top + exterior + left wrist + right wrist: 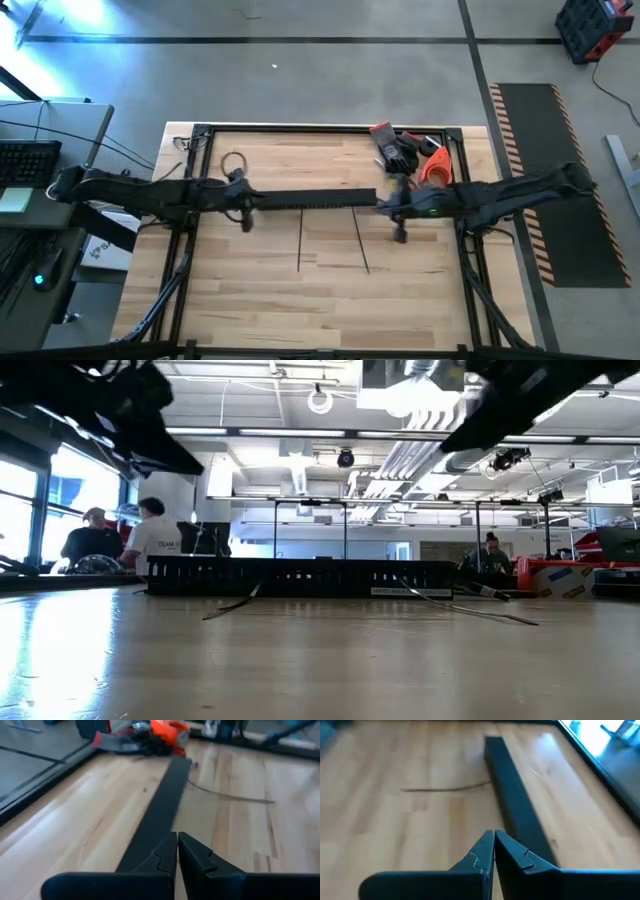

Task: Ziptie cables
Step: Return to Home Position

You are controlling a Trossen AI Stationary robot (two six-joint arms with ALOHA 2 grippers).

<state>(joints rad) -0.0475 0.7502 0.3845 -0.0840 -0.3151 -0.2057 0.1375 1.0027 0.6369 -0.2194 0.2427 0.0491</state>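
The closed black duct (312, 200) lies across the middle of the wooden table (250, 290) in the high view, running left to right. The left gripper (252, 203) hangs over its left end and the right gripper (382, 206) over its right end, the tips facing each other along the duct. In the left wrist view the left gripper's fingers (167, 851) are pressed together with nothing between them, and the duct's lid stretches away from the tips. The right wrist view shows the same, fingers (485, 849) shut tight and empty, with the duct just beside the tips. From table level both arms sit high at the frame's top corners, well clear of the duct. The cables cannot be seen as a bunch. Two thin dark strands (300, 242) run from the duct's long side toward the bottom of the high frame, apart from both grippers; whether they are wires cannot be told. Gloves and orange tools (410, 155) lie at the table's upper right.
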